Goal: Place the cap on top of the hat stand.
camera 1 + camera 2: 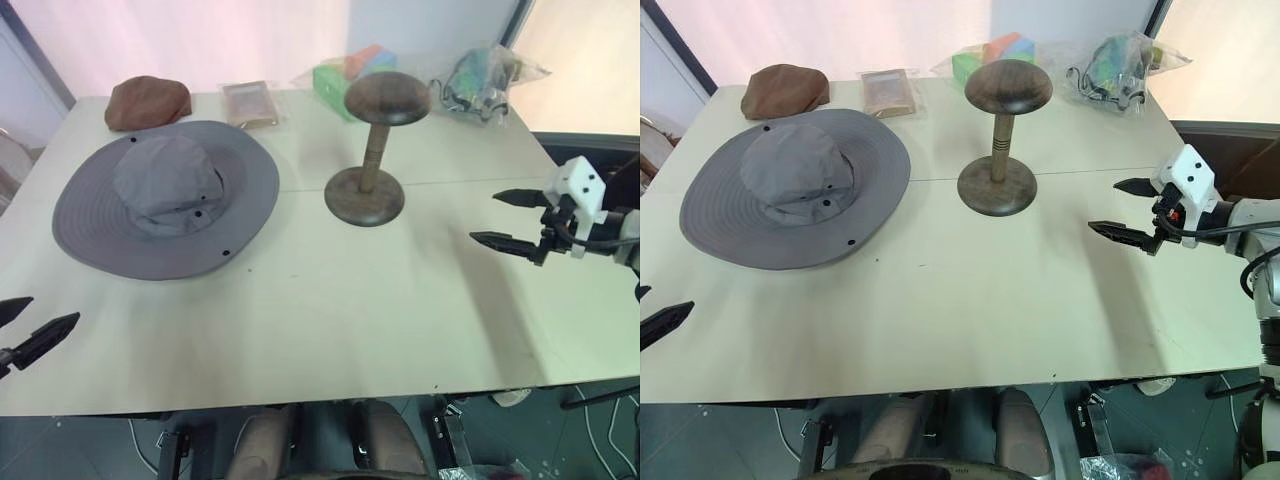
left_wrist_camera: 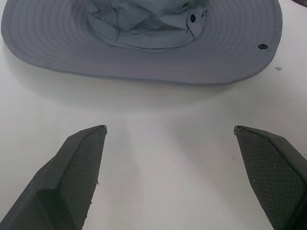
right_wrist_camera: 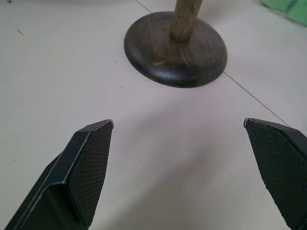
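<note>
Here, cap (image 1: pixel 166 197) flat, hat stand (image 3: pixel 175 48) top bare

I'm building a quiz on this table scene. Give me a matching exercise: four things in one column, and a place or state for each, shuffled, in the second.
Things:
1. cap
2. hat stand
3. small brown flat cap
4. right tool

Places or states:
A. upright near the table's middle, top bare
B. open, above the table's right side
C. at the far left corner of the table
D. lying flat on the left of the table, brim spread

Pairs: 1-D, 2-A, 3-C, 4-B
</note>
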